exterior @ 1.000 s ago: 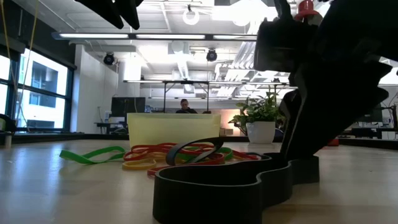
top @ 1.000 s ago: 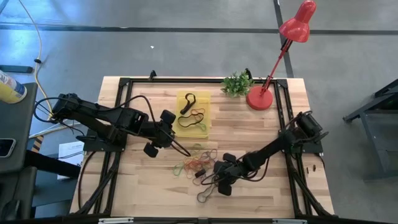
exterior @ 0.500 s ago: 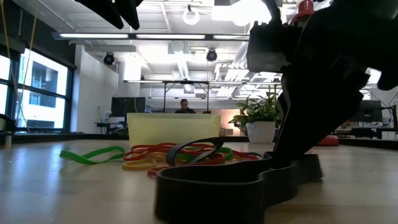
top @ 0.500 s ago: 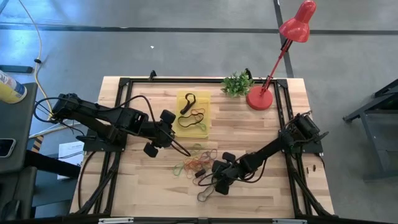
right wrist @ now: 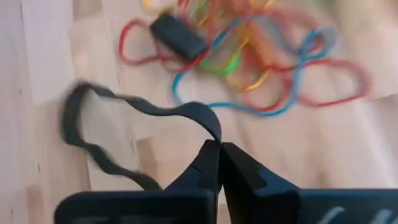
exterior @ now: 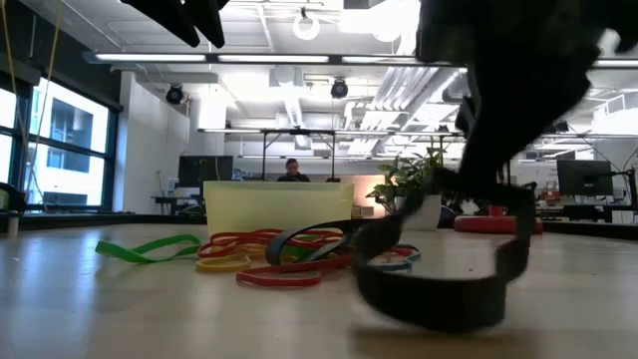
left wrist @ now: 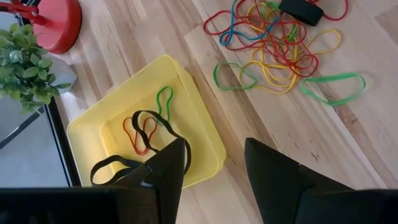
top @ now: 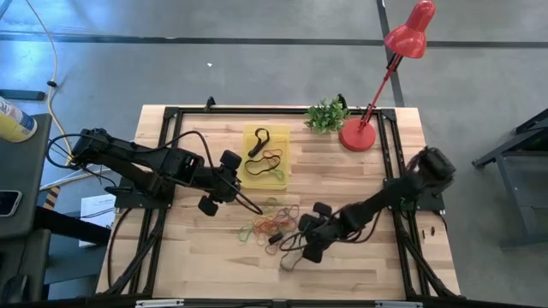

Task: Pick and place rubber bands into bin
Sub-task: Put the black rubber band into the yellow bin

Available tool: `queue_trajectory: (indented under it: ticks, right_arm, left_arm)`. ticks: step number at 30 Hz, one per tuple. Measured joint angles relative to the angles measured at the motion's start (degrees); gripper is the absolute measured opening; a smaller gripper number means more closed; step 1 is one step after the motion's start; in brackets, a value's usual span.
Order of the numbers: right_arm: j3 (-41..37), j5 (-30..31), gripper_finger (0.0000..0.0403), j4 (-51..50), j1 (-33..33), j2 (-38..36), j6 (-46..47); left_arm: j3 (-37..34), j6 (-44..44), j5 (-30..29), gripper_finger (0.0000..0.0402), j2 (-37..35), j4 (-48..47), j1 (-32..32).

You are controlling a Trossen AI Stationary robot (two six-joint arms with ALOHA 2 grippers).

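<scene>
My right gripper (top: 300, 246) (right wrist: 219, 146) is shut on a wide black rubber band (top: 289, 258) (exterior: 439, 289) at the table's near middle, beside a pile of coloured rubber bands (top: 270, 224) (right wrist: 249, 56) lying flat on the wood. The yellow bin (top: 249, 137) (left wrist: 93, 134) stands farther back, with a black band (top: 259, 139) and orange and green ones (left wrist: 149, 118) on its floor. My left gripper (top: 246, 202) (left wrist: 214, 168) hovers open above the table between bin and pile, touching nothing. My right gripper pinches a bend of the black band's strip (right wrist: 210, 124) between its two fingertips. The fingers slant down from the table's right side. The rest of the band hangs below them as a slack loop (right wrist: 81, 124). Whether its lowest part (exterior: 429, 317) touches the table, I cannot tell.
A short black piece (right wrist: 177, 34) (left wrist: 300, 9) lies in the pile. A red lamp (top: 358, 135) and a small plant (top: 327, 114) stand at the far right. Black frame rails (top: 163, 171) run along the table's sides. Bare wood lies at the near left.
My right gripper has shut on the black band, then risen and drawn back toward the table's right edge. The band, which lay flat on the table, now hangs from the fingers as a loop. The pile and the left arm have kept still.
</scene>
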Motion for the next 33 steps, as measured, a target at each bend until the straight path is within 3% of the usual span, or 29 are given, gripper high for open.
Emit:
queue_trajectory:
  ticks: [5,13,24,33]
  right_arm:
    - [0.0,6.35,0.0003,-2.77,-1.54,-8.2,-1.62]
    - [0.09,13.71,0.0002,-0.31,-10.17,-17.22,-14.81]
    - [0.09,2.65,0.0001,14.56,-27.3,-15.34,-32.22]
    - [0.09,-9.63,0.0001,24.52,-40.05,-8.3,-35.68]
  left_arm:
    - [0.0,-1.34,-0.06,0.0156,0.0,0.09,0.02]
    - [0.0,-5.26,-0.02,0.0156,0.0,0.07,-0.11]
    - [0.0,-11.19,-3.87,0.0156,0.0,0.02,-3.11]
    - [-0.02,-16.39,-12.11,0.0156,0.17,2.34,-5.75]
